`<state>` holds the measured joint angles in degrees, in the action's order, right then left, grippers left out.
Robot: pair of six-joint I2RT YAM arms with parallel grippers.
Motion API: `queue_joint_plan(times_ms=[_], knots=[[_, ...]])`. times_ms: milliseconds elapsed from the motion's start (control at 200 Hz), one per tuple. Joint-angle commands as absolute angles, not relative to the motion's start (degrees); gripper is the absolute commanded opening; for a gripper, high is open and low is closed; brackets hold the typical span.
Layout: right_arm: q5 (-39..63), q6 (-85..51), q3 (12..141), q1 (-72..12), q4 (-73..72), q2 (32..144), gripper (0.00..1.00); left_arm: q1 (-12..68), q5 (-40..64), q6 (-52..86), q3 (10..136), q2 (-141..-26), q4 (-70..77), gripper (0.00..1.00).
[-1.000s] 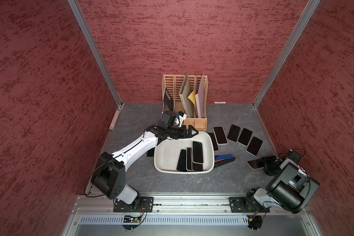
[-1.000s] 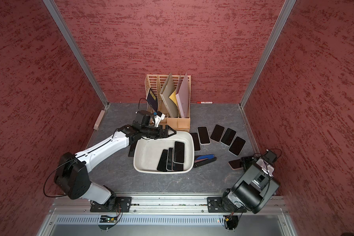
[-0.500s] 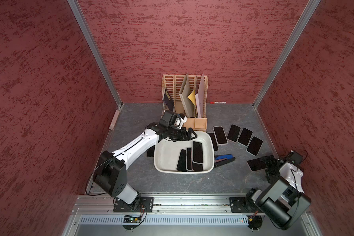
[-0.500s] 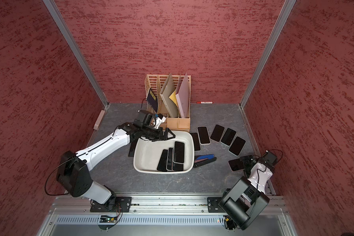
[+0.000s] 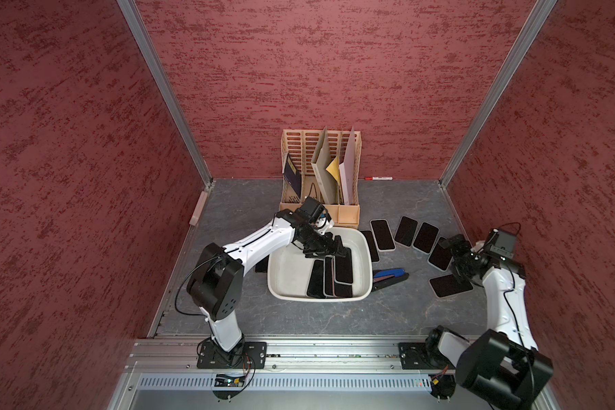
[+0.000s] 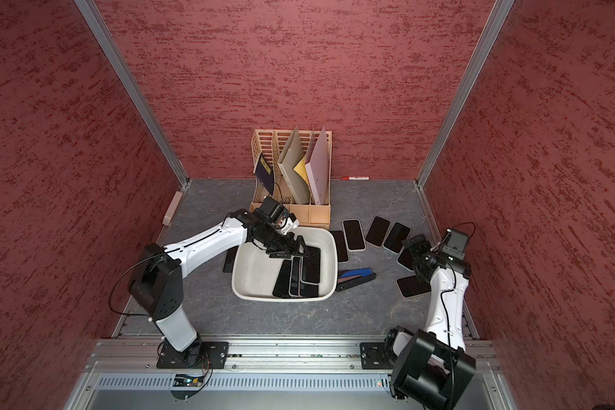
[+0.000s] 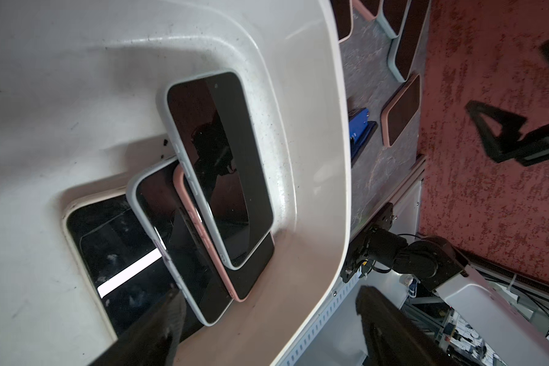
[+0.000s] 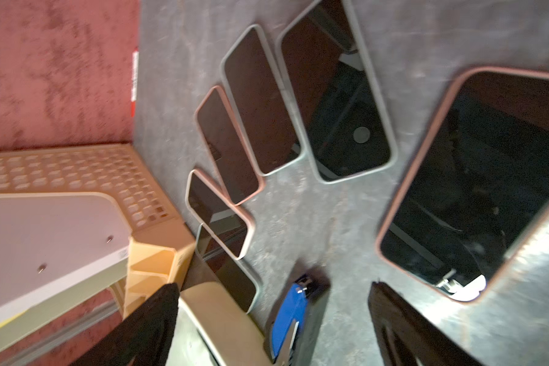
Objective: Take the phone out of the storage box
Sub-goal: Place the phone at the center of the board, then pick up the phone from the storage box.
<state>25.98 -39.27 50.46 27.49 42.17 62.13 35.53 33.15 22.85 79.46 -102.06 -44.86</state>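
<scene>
Hovering above the storage box [image 5: 287, 270], left gripper [image 5: 334, 250] gapes empty; right gripper [image 5: 453, 245] (by the tabletop's right edge) gapes too. Phones [image 5: 343, 271] overlap inside the box, so pinching one could drag neighbours.

I count one storage box [image 5: 288, 273] with four phones [image 7: 219, 164] in it, six loose phones [image 5: 382, 234] on the table [image 5: 334, 319] beside it, and one half-hidden dark slab [image 6: 229, 261] on its other side. There is also one file rack [image 5: 348, 214] holding four folders [image 5: 322, 170], one blue stapler [image 5: 389, 274] and one red marker [image 5: 379, 177]
</scene>
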Motion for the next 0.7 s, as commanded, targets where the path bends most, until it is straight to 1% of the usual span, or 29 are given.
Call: queue_joint_plan(times_ms=[0, 100, 276, 516, 696], knots=[[29.8, -40.5, 57.0, 21.9, 40.5, 62.9, 0.98, 35.4, 34.3, 22.7, 82.9, -105.1, -45.0, 0.85], [31.6, -39.5, 62.3, 18.5, 42.7, 62.8, 0.98, 34.9, 35.0, 22.7, 85.7, -109.6, -44.2, 0.8], [36.1, -38.0, 67.1, 15.6, 46.2, 60.6, 0.98, 33.7, 32.9, 21.9, 89.9, -116.5, -44.4, 0.77], [40.1, -37.4, 67.5, 15.1, 49.1, 57.9, 0.98, 32.0, 31.5, 21.8, 93.4, -121.3, -43.7, 0.74], [40.9, -38.3, 67.0, 14.1, 48.8, 58.5, 0.98, 32.4, 31.4, 22.0, 96.3, -124.5, -43.0, 0.7]])
